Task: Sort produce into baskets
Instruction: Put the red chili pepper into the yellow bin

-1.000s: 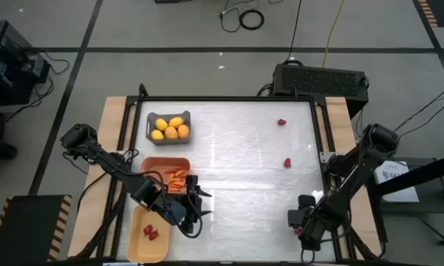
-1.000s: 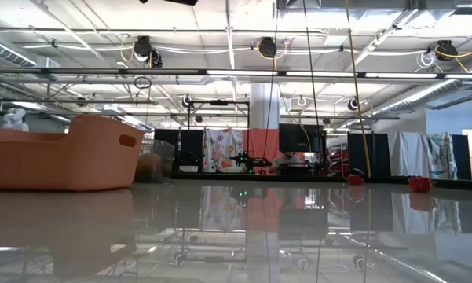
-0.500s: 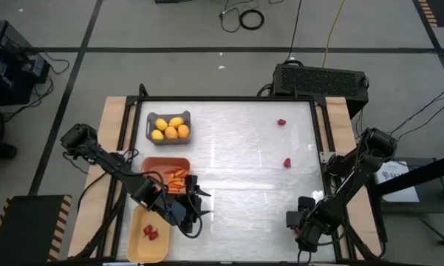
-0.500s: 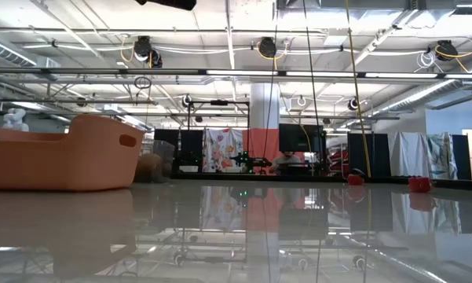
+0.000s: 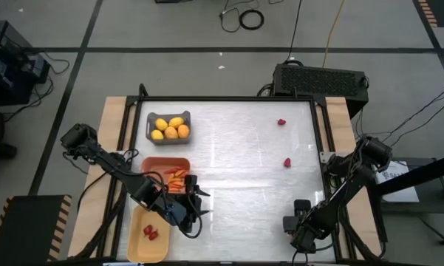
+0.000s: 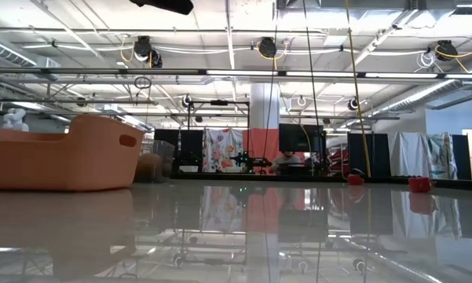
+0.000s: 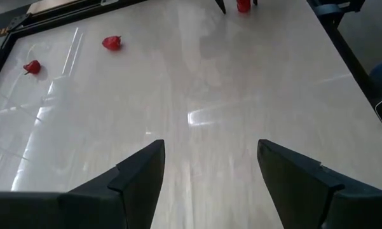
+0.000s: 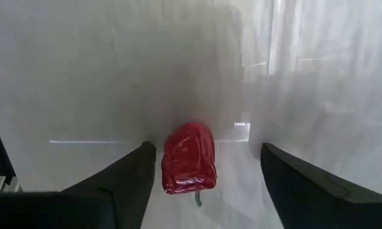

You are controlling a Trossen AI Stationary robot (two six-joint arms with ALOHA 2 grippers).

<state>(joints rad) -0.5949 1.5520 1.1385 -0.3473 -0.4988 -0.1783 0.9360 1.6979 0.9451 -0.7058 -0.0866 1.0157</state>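
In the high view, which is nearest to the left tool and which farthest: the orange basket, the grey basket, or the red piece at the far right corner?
From the left tool:
1. Orange basket, just beside it.
2. Grey basket, farther back on the left.
3. Red piece, far right side.

Left end effector [image 5: 194,205]: fingers [image 7: 136,175] spread apart, raised, reaching toward the right end effector.
Right end effector [image 5: 289,224]: fingers [image 8: 124,175] spread wide, pointed down, arm folded back behind it.
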